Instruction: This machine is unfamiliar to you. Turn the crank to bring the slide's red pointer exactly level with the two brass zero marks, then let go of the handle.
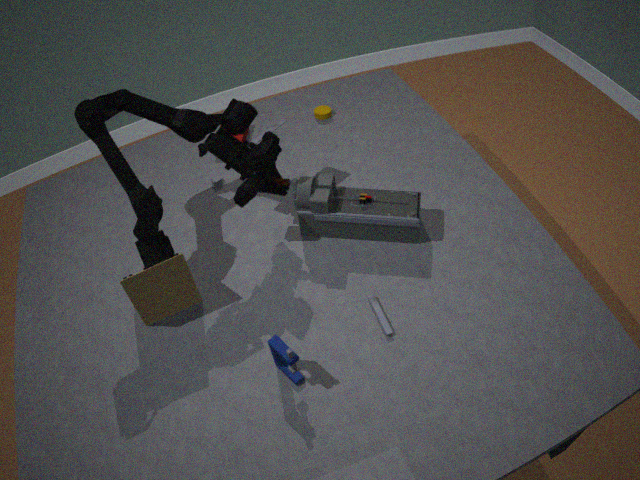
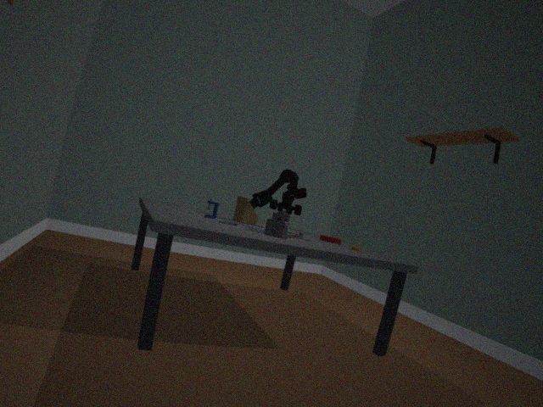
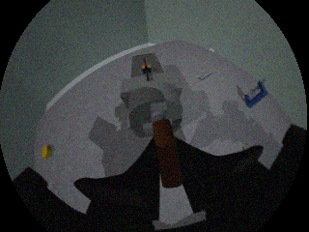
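Note:
The grey machine stands on the table, with its slide track on top and its crank end toward my arm. My gripper is shut on the crank's orange-brown handle, which runs between the fingers. The red pointer is at the pair of brass marks. Its red part shows slightly past them, on the side away from the crank. The views are too small and noisy to tell whether it is exactly level. The fingers hide part of the crank in the top view.
A blue clamp-shaped object and a pale bar are on the table. A tan block is by the arm's base. A yellow disc and a red block lie beyond the arm.

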Tool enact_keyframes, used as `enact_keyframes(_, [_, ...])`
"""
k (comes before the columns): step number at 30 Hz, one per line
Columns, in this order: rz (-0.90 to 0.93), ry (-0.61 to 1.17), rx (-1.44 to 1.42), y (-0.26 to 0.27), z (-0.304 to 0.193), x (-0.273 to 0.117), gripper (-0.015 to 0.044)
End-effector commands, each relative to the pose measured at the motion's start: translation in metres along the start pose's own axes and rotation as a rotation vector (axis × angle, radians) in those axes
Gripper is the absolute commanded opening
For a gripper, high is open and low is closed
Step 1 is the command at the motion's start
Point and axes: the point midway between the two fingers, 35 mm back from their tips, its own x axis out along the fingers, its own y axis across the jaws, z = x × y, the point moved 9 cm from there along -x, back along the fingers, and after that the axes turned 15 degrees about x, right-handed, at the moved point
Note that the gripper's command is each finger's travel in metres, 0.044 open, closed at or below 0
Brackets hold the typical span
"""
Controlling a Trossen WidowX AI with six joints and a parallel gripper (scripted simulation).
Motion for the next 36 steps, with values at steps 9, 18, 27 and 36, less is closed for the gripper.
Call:
enact_keyframes(9, [0.023, 0.005, -0.005, 0.01, -0.004, 0.001, 0.0])
enact_keyframes(18, [0.024, 0.005, -0.005, 0.015, -0.008, 0.003, 0.0])
enact_keyframes(27, [0.024, 0.006, -0.005, 0.021, -0.014, 0.008, 0.0])
enact_keyframes(36, [0.025, 0.006, -0.004, 0.024, -0.024, 0.017, 0.0])
